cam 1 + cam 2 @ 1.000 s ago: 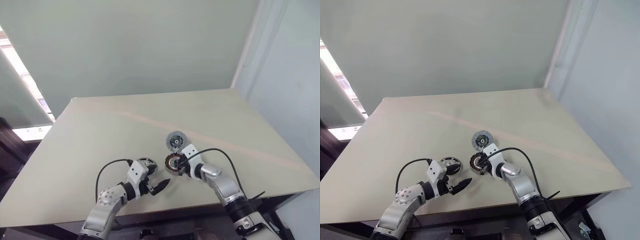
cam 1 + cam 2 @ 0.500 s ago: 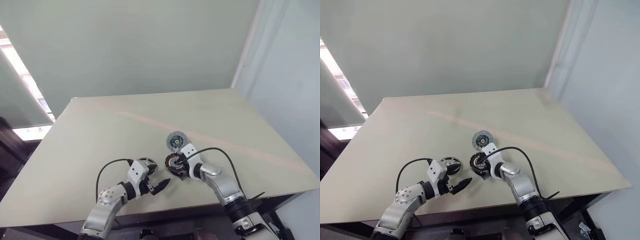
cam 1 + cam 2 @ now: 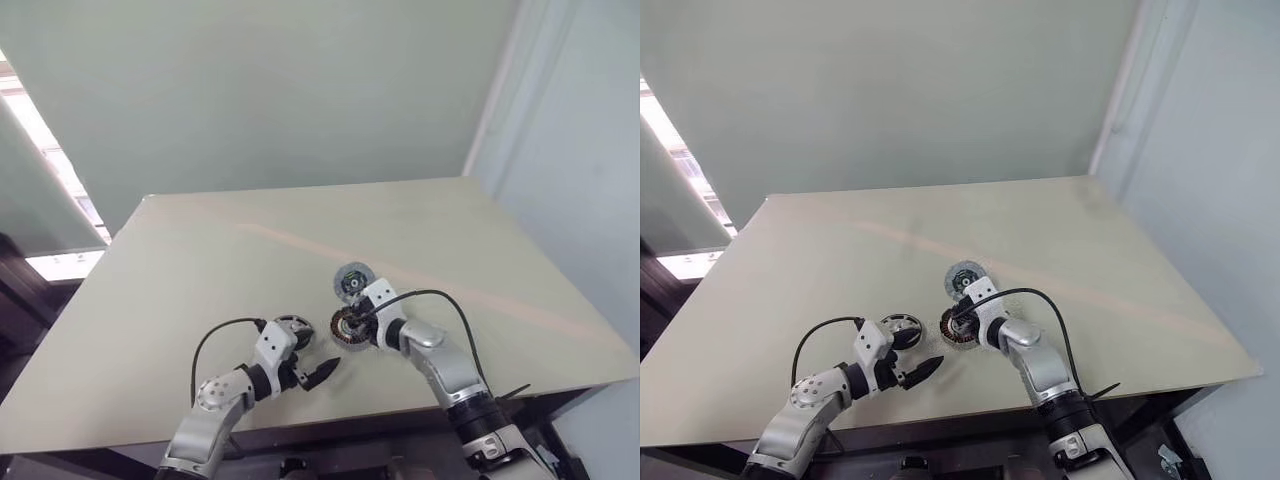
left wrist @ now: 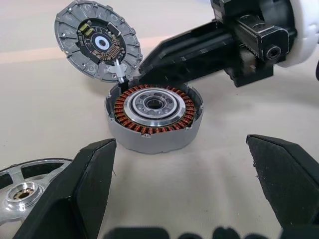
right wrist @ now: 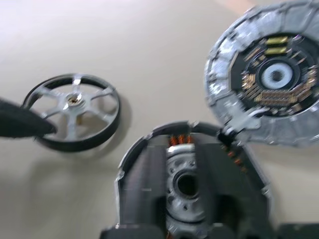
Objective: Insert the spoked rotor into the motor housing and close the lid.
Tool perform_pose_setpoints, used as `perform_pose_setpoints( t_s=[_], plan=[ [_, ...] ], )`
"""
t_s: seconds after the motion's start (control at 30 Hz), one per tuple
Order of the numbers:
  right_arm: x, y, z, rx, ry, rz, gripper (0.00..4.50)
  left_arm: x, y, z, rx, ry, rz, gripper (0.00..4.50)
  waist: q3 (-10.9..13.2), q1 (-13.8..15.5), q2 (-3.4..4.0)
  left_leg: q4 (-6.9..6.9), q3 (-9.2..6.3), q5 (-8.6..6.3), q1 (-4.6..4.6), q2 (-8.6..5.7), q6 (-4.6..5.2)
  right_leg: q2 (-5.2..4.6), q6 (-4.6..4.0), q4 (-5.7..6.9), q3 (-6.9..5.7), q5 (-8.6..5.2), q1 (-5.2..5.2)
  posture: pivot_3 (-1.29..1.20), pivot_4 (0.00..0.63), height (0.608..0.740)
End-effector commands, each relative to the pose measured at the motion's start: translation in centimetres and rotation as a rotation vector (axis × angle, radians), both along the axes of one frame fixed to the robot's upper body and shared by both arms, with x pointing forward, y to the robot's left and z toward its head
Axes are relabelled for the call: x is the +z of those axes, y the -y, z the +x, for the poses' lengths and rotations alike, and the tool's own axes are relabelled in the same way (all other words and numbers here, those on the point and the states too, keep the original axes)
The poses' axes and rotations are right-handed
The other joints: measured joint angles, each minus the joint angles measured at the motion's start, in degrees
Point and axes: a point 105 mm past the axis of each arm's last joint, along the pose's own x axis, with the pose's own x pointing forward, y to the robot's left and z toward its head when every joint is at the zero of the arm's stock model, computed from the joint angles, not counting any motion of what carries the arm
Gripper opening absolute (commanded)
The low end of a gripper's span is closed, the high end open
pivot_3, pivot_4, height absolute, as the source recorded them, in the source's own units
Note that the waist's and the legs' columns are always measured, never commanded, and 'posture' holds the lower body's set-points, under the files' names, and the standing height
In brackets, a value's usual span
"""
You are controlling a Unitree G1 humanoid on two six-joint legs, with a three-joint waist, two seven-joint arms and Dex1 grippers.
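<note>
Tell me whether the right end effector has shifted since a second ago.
Yes. The right end effector has crept up the picture toward the open lid; its white wrist now overlaps the lid's edge, while the motor housing stays put.

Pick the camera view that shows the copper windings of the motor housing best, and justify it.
The left wrist view: the housing sits centred, its winding ring open to sight. In the right wrist view, the right gripper's fingers cover most of it. In the eye views it is small, beside the right gripper.
</note>
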Motion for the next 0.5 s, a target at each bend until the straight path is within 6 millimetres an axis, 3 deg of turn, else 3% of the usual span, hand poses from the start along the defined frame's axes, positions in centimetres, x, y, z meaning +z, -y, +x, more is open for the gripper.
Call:
perform_pose_setpoints(
  t_s=[0.03,0.3,0.43,0.5],
  plan=[
    [1.0,-0.1,1.1,-0.022,0.058,-0.004,0.04,1.1,-0.4,0.5,0.012,0.048,-0.002,4.5,0.0,0.0,0.0,0.0,0.0,0.0,0.0,0.0,0.0,0.0,0.0,0.0,0.0,0.0,0.0,0.0,0.0,0.74],
    [-2.9,0.3,0.3,0.008,-0.029,-0.121,0.04,1.1,-0.8,0.5,0.037,0.051,0.0,4.5,0.0,0.0,0.0,-0.01,0.0,0.0,0.0,0.0,0.0,0.0,0.0,0.0,0.01,0.0,0.0,0.0,0.0,0.74],
    [-2.0,0.5,0.6,-0.02,-0.007,-0.067,0.04,1.1,-1.3,0.4,0.079,0.032,-0.025,4.5,0.0,0.0,0.01,0.0,0.0,0.0,0.02,0.0,0.0,0.0,0.0,0.0,0.01,0.0,0.02,0.0,0.0,0.74],
    [-0.9,0.4,0.6,-0.016,0.018,-0.027,0.04,1.7,-1.6,0.0,0.138,-0.009,-0.124,4.5,0.0,0.0,0.01,-0.01,0.0,0.0,0.01,0.01,0.0,0.0,0.0,0.0,0.02,0.0,0.0,0.0,0.0,0.74]
  ],
)
